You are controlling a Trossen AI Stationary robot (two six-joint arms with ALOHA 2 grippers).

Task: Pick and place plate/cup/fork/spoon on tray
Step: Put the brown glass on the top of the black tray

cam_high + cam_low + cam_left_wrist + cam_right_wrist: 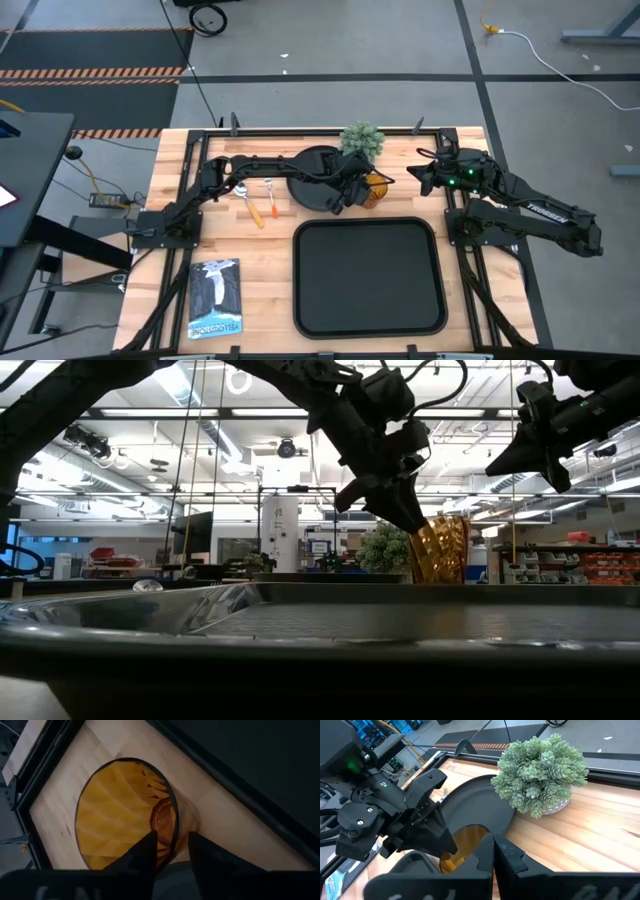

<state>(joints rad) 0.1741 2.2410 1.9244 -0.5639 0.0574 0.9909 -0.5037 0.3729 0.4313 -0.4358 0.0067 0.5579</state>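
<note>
Left gripper (171,851) down over the cup (375,190), one finger inside, one outside its wall, closing on the rim, cup on the table between plant and tray (368,318), right gripper (428,176) pressed together, hovering nearby

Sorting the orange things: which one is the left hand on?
The cup, beside the plate; the fork and spoon lie untouched, farther left.
</note>
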